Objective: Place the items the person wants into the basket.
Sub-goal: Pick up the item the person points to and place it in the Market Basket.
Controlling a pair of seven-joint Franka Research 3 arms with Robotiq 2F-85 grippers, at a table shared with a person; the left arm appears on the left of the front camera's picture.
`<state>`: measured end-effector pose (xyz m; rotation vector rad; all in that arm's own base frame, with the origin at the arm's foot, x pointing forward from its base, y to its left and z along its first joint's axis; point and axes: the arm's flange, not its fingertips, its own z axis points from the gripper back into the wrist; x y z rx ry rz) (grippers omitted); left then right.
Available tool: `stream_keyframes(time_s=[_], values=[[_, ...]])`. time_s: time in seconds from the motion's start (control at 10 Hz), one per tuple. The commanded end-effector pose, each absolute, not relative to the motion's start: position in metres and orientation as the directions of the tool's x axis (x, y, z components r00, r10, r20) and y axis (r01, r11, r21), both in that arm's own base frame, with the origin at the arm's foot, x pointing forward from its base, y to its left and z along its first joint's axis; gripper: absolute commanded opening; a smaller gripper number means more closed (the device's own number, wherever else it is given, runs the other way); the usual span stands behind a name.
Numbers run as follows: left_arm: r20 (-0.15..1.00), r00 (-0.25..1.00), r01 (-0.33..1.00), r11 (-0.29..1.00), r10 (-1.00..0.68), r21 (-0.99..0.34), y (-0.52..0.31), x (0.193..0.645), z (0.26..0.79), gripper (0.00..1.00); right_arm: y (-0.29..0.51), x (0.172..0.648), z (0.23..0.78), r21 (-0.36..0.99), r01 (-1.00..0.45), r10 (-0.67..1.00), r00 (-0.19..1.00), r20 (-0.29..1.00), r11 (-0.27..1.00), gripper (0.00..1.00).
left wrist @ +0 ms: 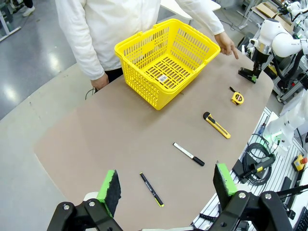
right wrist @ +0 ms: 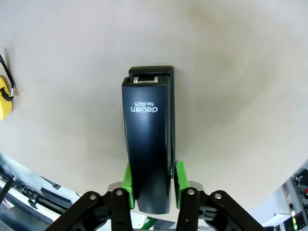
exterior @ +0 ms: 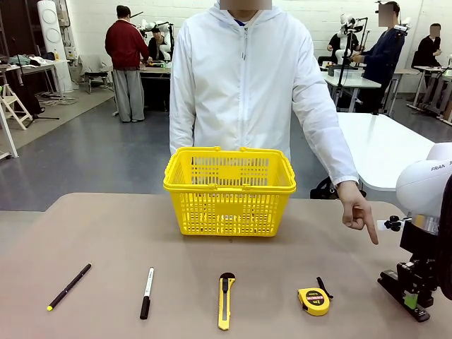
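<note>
- Tape measure (exterior: 313, 301) lies on the table (exterior: 106, 233), just left of the right gripper (right wrist: 151, 177), untouched.
- Right gripper is clamped on a black stapler (right wrist: 147, 139), a green pad on each side.
- Left gripper (left wrist: 167, 182) is wide open and holds nothing, above the near table edge. The pen (left wrist: 151, 189) lies on the table below it.
- Near-edge row, left to right: pen, marker (exterior: 146, 292), knife (exterior: 225, 301), tape measure.
- Basket (exterior: 229, 212) stands upright at far centre, apart from the row.
- Person (exterior: 244, 78) stands behind the basket, hand (exterior: 357, 210) pointing down at the table's right side.
</note>
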<state>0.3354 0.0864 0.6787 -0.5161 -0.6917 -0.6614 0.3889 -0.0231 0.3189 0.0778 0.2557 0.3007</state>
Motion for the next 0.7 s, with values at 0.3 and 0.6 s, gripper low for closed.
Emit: stream_keyframes(time_s=[0.3,0.6], values=[[0.727,0.57,0.714,0.667,-0.382,-0.21,0.088,0.335,0.679,1.0,-0.025,0.395,0.318,0.111,-0.303,0.322,0.915,-0.242,0.946,0.0],[0.727,0.57,0.714,0.667,-0.382,-0.21,0.088,0.335,0.679,1.0,-0.021,0.393,0.405,0.141,-0.345,0.359,0.929,-0.086,0.928,0.15]])
